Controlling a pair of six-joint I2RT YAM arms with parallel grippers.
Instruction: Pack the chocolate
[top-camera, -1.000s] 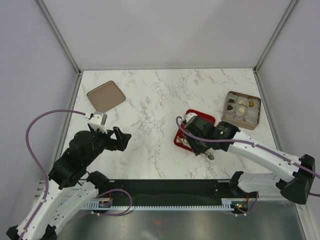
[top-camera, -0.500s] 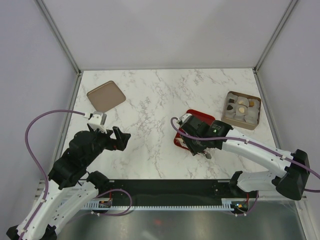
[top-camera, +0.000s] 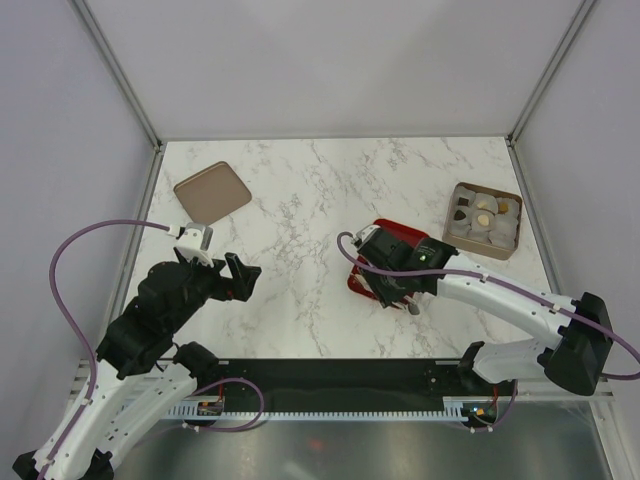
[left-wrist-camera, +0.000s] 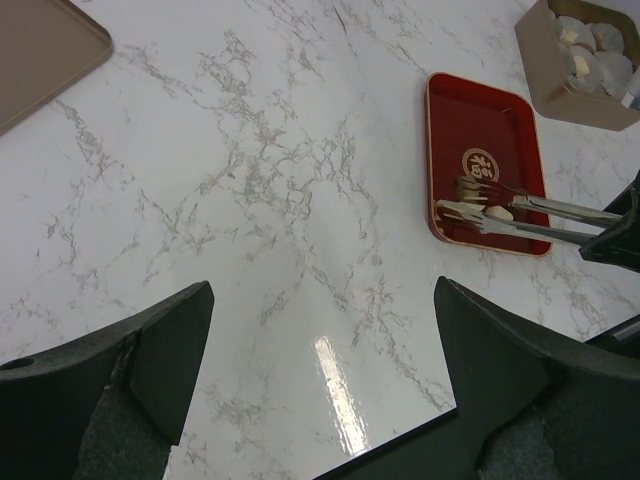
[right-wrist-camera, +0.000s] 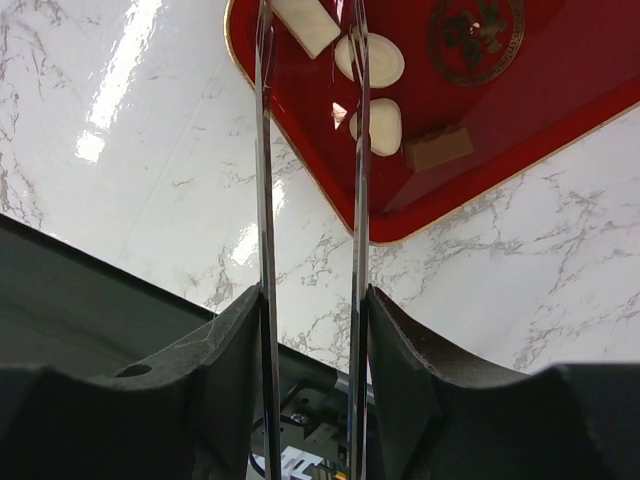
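The red tray holds several small chocolates: a cream rectangle, a cream round one, a cream oval and a tan block. My right gripper is shut on metal tongs, whose two blades stand apart over the tray's near corner. The cream rectangle shows between the blades. In the top view the right gripper covers much of the tray. My left gripper is open and empty above the table on the left; its wrist view shows the tray and tongs.
A brown box with paper cups and several sweets stands at the right, behind the tray. Its tan lid lies at the far left. The table's front edge and a black rail run close below the tray.
My right gripper with the tongs has shifted slightly to the left over the tray. The left arm has not moved.
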